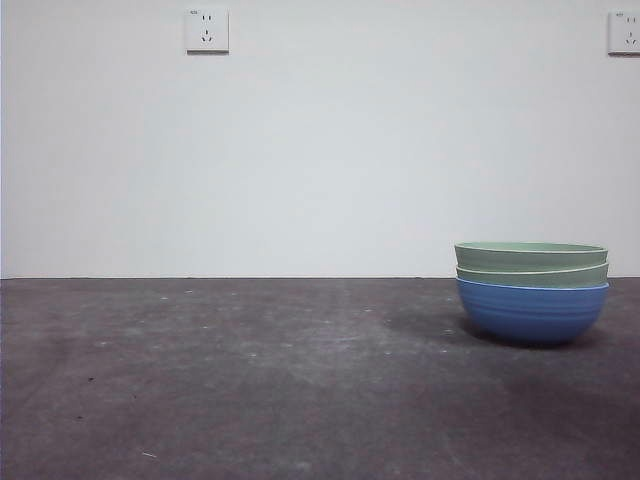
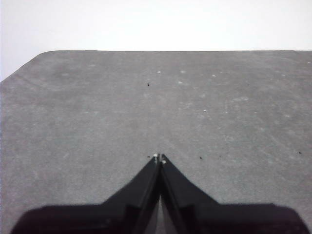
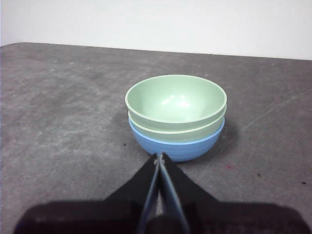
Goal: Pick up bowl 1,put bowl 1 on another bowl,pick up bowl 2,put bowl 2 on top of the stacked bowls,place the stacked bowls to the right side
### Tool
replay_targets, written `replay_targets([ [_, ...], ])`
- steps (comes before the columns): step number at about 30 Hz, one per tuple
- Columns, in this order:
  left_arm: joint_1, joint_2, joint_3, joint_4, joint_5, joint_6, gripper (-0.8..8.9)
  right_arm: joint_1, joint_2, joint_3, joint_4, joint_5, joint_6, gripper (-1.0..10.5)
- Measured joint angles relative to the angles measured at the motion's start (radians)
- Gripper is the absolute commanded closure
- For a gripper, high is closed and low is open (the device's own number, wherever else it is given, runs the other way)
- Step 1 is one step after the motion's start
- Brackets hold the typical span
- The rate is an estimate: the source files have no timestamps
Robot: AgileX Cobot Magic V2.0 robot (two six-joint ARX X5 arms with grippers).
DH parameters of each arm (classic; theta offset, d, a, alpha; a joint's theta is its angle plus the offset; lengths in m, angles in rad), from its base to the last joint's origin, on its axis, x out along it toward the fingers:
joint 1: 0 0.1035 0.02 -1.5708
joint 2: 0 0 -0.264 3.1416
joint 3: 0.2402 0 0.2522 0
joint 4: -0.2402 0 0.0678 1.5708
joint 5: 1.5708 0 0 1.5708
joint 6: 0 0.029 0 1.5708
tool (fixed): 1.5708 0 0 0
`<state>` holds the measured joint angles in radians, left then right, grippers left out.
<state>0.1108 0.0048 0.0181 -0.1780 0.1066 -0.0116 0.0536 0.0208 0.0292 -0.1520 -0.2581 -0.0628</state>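
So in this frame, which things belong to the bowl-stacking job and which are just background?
Part of the job:
- blue ridged bowl, bottom of the pile
- two pale green bowls nested in it
- right claw, shut, just short of the pile
- left claw, shut, over bare table

Background:
- grey table
- two wall sockets

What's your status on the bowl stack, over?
Left gripper shut, over bare table. Right gripper shut, empty, near stack. Two pale green bowls nested in blue ridged bowl, right side. Nothing obstructing.
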Motion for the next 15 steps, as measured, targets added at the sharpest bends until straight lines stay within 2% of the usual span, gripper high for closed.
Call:
replay_targets([
  [15, 0.0, 0.0, 0.0, 0.0, 0.0, 0.0, 8.17, 0.0, -0.016, -0.009, -0.008, 0.0, 0.015, 9.4],
])
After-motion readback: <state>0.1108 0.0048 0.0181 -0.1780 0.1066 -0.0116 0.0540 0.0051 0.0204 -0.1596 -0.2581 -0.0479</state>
